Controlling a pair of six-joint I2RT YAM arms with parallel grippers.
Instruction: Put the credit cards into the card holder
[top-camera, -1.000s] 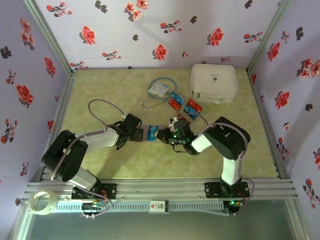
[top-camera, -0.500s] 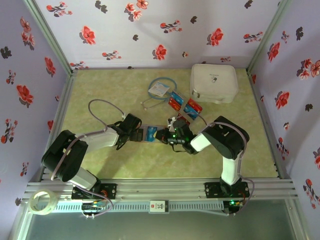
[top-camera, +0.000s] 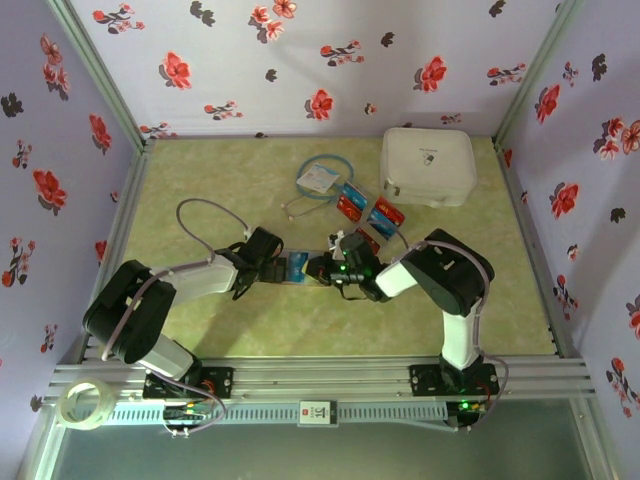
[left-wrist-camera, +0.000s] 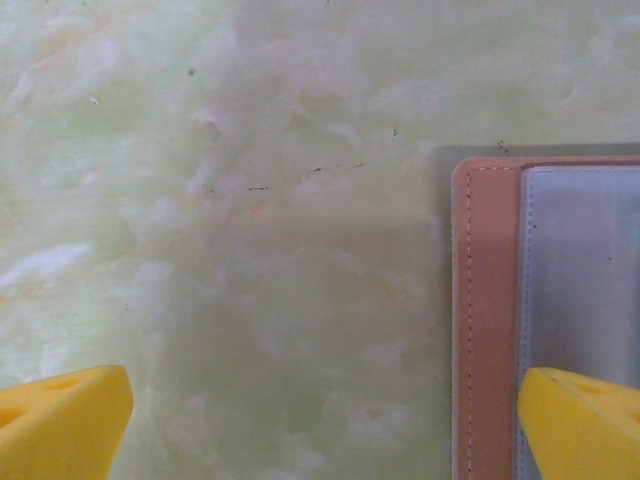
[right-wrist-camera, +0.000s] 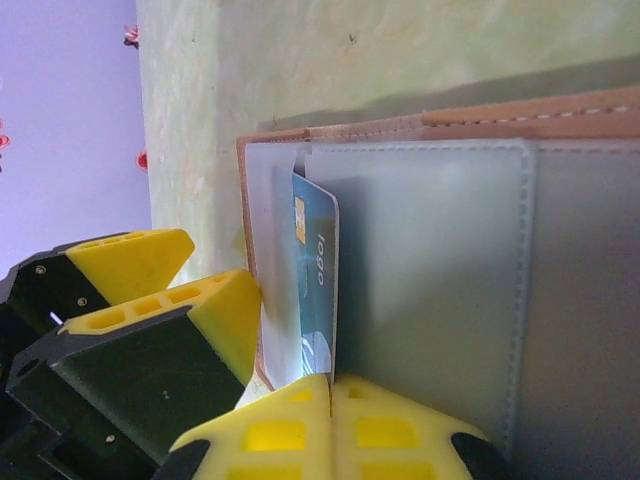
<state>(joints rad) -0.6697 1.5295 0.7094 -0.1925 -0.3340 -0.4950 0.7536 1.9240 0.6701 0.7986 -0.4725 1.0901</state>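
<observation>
The tan card holder (top-camera: 288, 272) lies open on the table between both grippers, its grey sleeves (right-wrist-camera: 430, 280) facing up. My right gripper (right-wrist-camera: 330, 385) is shut on the near edge of a blue credit card (right-wrist-camera: 318, 290) that stands partly inside the holder's end sleeve. My left gripper (left-wrist-camera: 320, 425) is open; one yellow fingertip (left-wrist-camera: 585, 420) rests over the holder's (left-wrist-camera: 485, 320) grey sleeve, the other on bare table. Its fingers (right-wrist-camera: 215, 310) sit against the holder's end in the right wrist view. More red and blue credit cards (top-camera: 350, 200) lie further back.
A large white square case (top-camera: 428, 165) stands at the back right. A white tag with a blue cord loop (top-camera: 320, 178) lies behind the loose cards. A grey cable (top-camera: 200, 215) loops over the table by the left arm. A tape roll (top-camera: 82, 404) sits on the front rail.
My right gripper has shifted left toward the left gripper, and the blue card has gone further into the holder. The left arm has stayed put.
</observation>
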